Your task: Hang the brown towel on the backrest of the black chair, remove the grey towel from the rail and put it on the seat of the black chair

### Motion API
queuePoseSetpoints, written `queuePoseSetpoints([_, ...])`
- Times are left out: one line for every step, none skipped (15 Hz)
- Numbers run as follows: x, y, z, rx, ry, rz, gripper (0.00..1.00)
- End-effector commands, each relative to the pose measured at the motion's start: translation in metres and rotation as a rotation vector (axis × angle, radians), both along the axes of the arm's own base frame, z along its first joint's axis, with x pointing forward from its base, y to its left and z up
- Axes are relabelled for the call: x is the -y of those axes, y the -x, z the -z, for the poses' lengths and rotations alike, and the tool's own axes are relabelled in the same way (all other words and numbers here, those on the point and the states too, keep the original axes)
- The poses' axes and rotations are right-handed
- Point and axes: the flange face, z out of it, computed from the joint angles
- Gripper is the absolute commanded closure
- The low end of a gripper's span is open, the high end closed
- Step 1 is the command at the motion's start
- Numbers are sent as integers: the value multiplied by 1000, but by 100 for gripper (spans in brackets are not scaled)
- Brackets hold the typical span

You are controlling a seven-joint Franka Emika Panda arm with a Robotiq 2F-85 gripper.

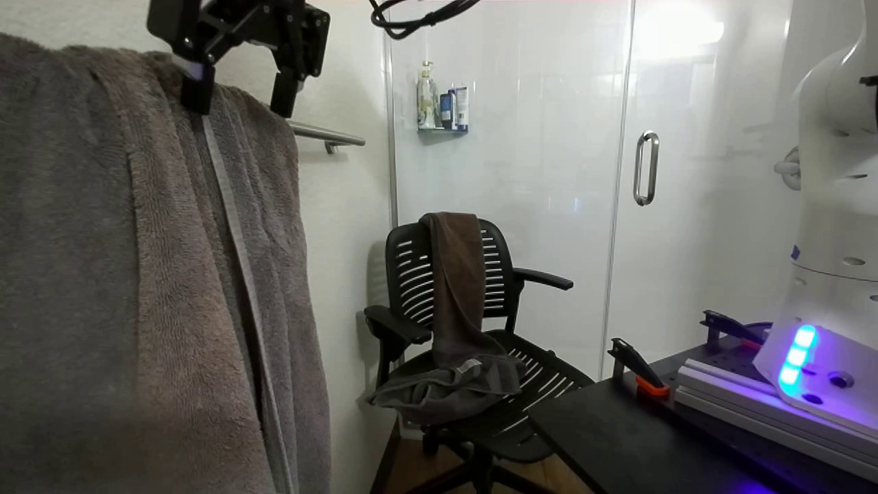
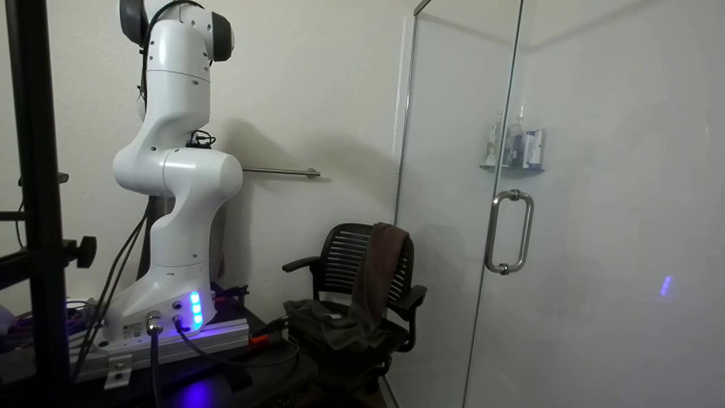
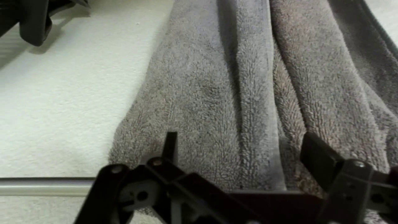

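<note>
Gripper (image 1: 240, 96): jaws spread wide over the top of the grey towel (image 1: 182, 295), clamped on nothing; a fold and its pale hem (image 1: 230, 206) lie between them, wrist view shows the same spread. Touching or not, can't tell. I read it as lining up a pinch.
Grey towel: on the rail (image 1: 326, 133), so this half isn't done; pull-off and drop on the seat (image 1: 549, 391) both left for me. Huge, plush terry, deep vertical folds, hem flatter. I'd expect weight and drag.
Rail: end pokes out past the grey towel. Thin, straight, smooth silver metal on white wall (image 1: 350, 226).
Brown towel (image 1: 458, 267): over the backrest (image 2: 344, 258) in both exterior views, trailing down its front; I'd tick this half. Narrow, limp, shorter-looking nap.
Black chair (image 1: 512, 291): rounded backrest, see-through horizontal slats, curved armrests (image 1: 545, 278), looks like hard plastic.
Seat: slotted too; dark grey cloth (image 1: 446, 394) rumpled on it, pale tag (image 1: 468, 366) showing. Where brown towel stops against it, I can't make out. My guess: grey towel lands on top of that cloth.
</note>
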Motion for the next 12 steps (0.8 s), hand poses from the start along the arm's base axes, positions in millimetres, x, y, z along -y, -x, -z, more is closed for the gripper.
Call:
queuePoseSetpoints([2, -11, 15, 8, -16, 37, 0])
queuePoseSetpoints([2, -13, 18, -1, -30, 52, 0])
queuePoseSetpoints([1, -16, 21, -9, -40, 62, 0])
queuePoseSetpoints([0, -16, 23, -15, -54, 61, 25])
queuePoseSetpoints([-2, -17, 24, -15, -60, 61, 26])
queuePoseSetpoints([-2, -18, 25, -9, -62, 60, 34])
queuePoseSetpoints([-3, -18, 25, -11, -74, 55, 40])
queuePoseSetpoints([-4, -17, 24, -6, -81, 53, 48])
queuePoseSetpoints([-4, -17, 23, 1, -83, 53, 55])
queuePoseSetpoints([-4, -16, 23, 3, -90, 49, 62])
queuePoseSetpoints([-4, -15, 21, 6, -100, 48, 70])
queuePoseSetpoints([-4, -14, 21, 12, -104, 48, 76])
